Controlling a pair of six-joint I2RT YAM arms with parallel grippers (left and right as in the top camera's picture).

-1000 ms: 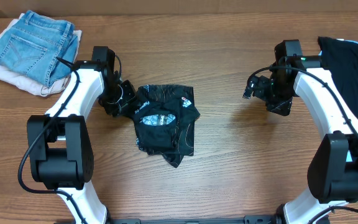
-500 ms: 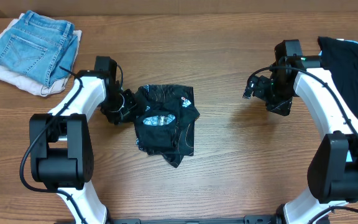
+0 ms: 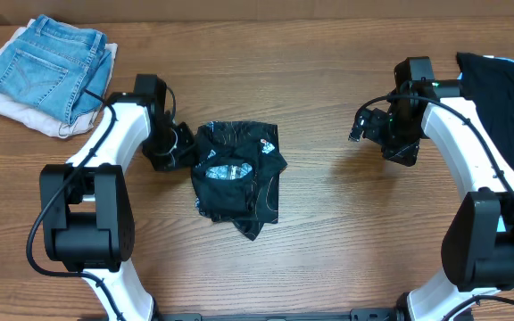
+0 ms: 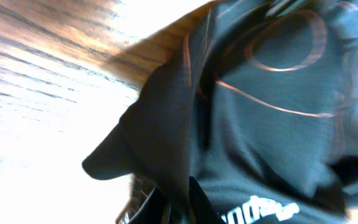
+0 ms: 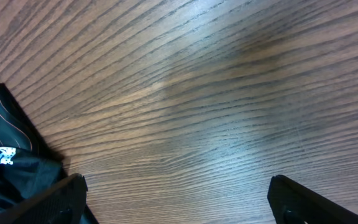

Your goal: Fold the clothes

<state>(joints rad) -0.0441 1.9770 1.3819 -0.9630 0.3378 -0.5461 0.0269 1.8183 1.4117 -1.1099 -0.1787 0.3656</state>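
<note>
The clothes, a black jersey [image 3: 235, 174] with thin orange lines and white print, lies crumpled in a heap at the table's middle. My left gripper [image 3: 184, 147] is at the heap's upper left edge. In the left wrist view a fold of the jersey [image 4: 278, 112] runs down between the fingers, and the left gripper [image 4: 179, 208] is shut on it. My right gripper [image 3: 364, 120] hovers to the right of the heap, apart from it. It stands wide open over bare wood [image 5: 179, 199], with a corner of the jersey [image 5: 5, 162] at the far left.
Folded blue jeans [image 3: 52, 62] lie on a white cloth [image 3: 7, 102] at the back left corner. A plain black garment [image 3: 502, 98] lies at the right edge, behind the right arm.
The left gripper has closed on the jersey's left edge after shifting slightly along it. The right arm and the heap have not moved.
</note>
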